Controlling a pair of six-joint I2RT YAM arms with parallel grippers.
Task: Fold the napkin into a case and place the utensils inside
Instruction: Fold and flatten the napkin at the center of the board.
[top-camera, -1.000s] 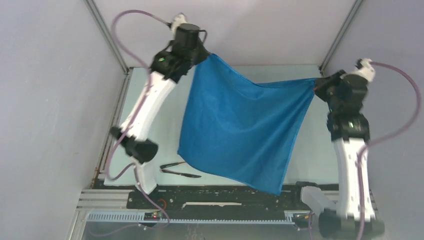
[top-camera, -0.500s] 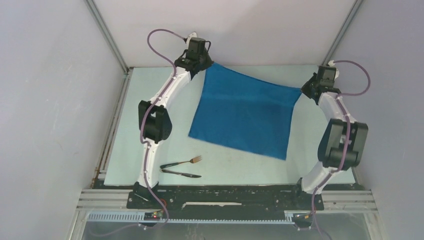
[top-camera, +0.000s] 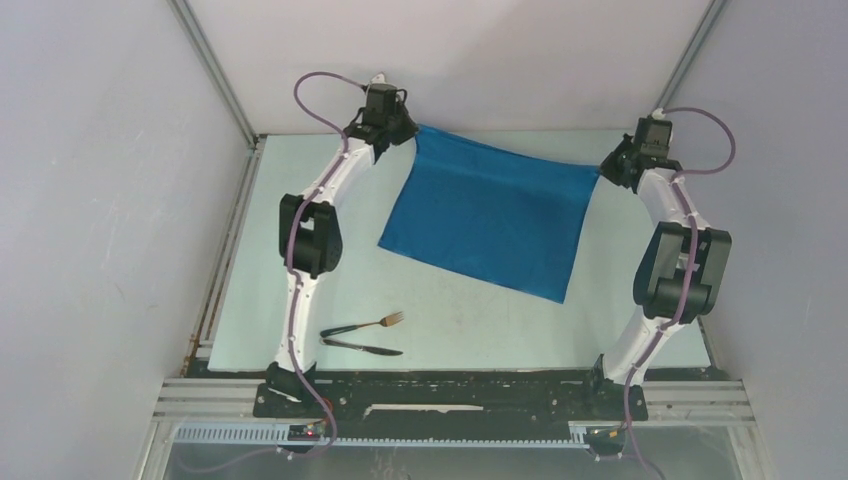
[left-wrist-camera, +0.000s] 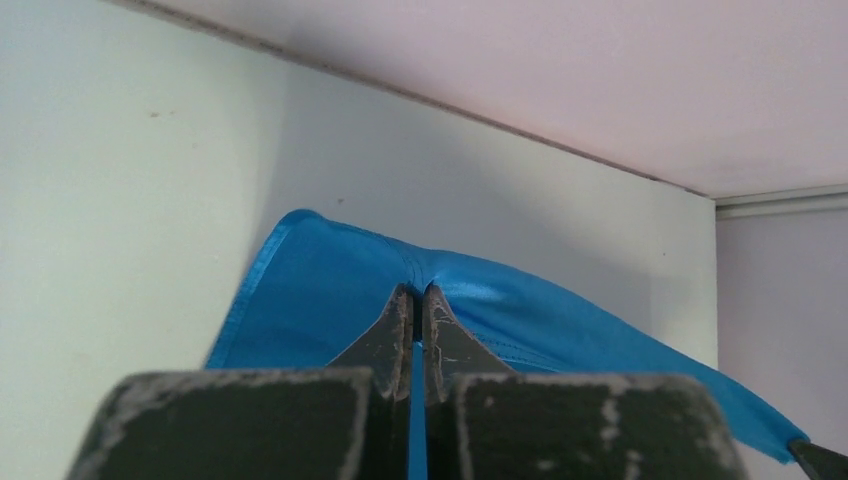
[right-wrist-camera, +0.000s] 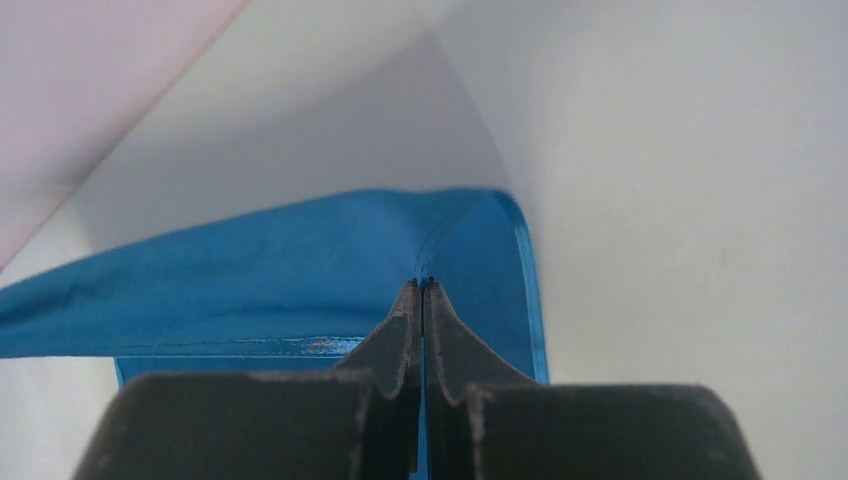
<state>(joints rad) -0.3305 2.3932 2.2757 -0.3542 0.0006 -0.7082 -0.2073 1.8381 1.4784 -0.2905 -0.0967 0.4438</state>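
The bright blue napkin (top-camera: 490, 220) is spread open over the far half of the table, its far edge stretched between the two grippers. My left gripper (top-camera: 410, 130) is shut on its far left corner; in the left wrist view the cloth (left-wrist-camera: 320, 300) is pinched between the jaws (left-wrist-camera: 417, 290). My right gripper (top-camera: 605, 168) is shut on its far right corner; in the right wrist view the cloth (right-wrist-camera: 300, 270) bunches at the closed jaws (right-wrist-camera: 420, 283). The fork (top-camera: 365, 325) and the dark knife (top-camera: 362, 347) lie near the front left. No folded case shows.
The pale table (top-camera: 300, 290) is bounded by the back wall and metal frame posts (top-camera: 215, 70) at the far corners. A black rail (top-camera: 450, 395) carrying the arm bases runs along the near edge.
Both arms have stretched out to the far side and lowered the napkin, which hung in the air a second ago. It now lies flatter and further back. The utensils have not moved.
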